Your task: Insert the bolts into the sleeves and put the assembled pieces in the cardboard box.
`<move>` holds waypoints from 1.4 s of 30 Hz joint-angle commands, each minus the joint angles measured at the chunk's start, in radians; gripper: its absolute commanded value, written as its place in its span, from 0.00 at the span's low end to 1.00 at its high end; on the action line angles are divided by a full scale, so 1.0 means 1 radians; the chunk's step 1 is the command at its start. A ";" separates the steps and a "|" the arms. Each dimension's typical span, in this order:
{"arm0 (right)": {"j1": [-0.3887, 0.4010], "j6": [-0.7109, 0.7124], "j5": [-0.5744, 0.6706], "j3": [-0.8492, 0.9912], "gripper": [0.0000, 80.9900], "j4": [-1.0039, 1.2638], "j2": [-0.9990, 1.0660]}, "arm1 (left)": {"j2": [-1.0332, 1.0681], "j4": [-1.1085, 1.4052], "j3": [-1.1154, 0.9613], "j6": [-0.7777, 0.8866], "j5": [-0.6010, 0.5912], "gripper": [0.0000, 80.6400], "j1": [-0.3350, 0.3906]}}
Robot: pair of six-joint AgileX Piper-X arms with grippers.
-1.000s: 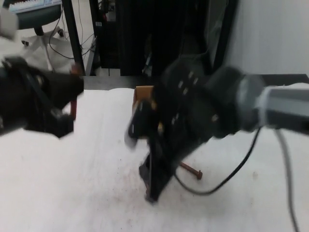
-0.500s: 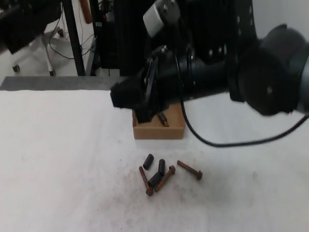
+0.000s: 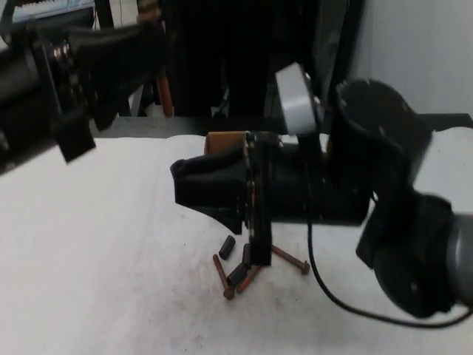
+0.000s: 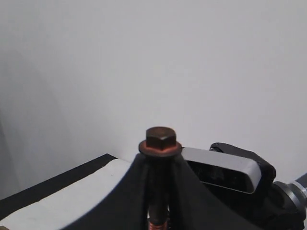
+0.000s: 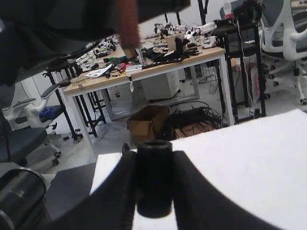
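My left gripper (image 4: 159, 165) is shut on a rusty bolt (image 4: 159, 140), whose hex head stands clear of the fingertips. In the high view that gripper (image 3: 137, 48) hangs high at the back left, the bolt (image 3: 167, 100) poking down from it. My right gripper (image 5: 154, 160) is shut on a black sleeve (image 5: 154, 179) with its open end facing up. From the right wrist, the bolt (image 5: 128, 24) hangs just above the sleeve and apart from it. The right gripper (image 3: 185, 188) points left over mid-table. The cardboard box (image 3: 222, 140) sits behind it, mostly hidden.
Loose rusty bolts (image 3: 222, 275) (image 3: 290, 259) and black sleeves (image 3: 227, 246) (image 3: 236, 275) lie on the white cloth just in front of the right arm. A black cable (image 3: 325, 288) trails from that arm. Bare cloth spreads to the left.
The right arm rose from the loose pile, passed over the box and now points left at mid-height. The left arm came back into view at the upper left with the bolt.
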State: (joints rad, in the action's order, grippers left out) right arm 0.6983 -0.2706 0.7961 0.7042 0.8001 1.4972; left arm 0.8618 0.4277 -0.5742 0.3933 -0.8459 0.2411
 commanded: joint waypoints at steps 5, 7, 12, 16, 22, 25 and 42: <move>-0.001 -0.046 0.007 -0.031 0.01 0.106 -0.013 | -0.004 0.057 0.044 0.011 -0.086 0.00 -0.005; 0.001 -0.046 0.007 -0.031 0.01 0.110 -0.013 | -0.001 0.057 0.048 0.011 -0.086 0.00 -0.005; 0.001 -0.053 0.003 -0.031 0.01 0.180 -0.013 | 0.020 0.056 0.047 0.027 -0.118 0.00 -0.005; 0.001 -0.096 -0.007 -0.031 0.01 0.191 -0.013 | 0.025 0.063 0.047 0.035 -0.121 0.00 -0.005; 0.001 -0.096 -0.013 -0.031 0.01 0.191 -0.013 | 0.025 0.087 0.047 0.042 -0.109 0.00 -0.003; 0.004 -0.096 -0.013 -0.031 0.01 0.182 -0.013 | 0.025 0.090 0.047 0.051 -0.105 0.00 -0.003; 0.048 -0.096 -0.064 -0.031 0.01 0.152 -0.013 | 0.025 0.167 0.047 0.126 -0.125 0.00 -0.003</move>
State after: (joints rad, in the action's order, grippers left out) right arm 0.7467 -0.3658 0.7399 0.6725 0.9384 1.4954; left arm 0.8876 0.5840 -0.5245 0.5199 -0.9514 0.2396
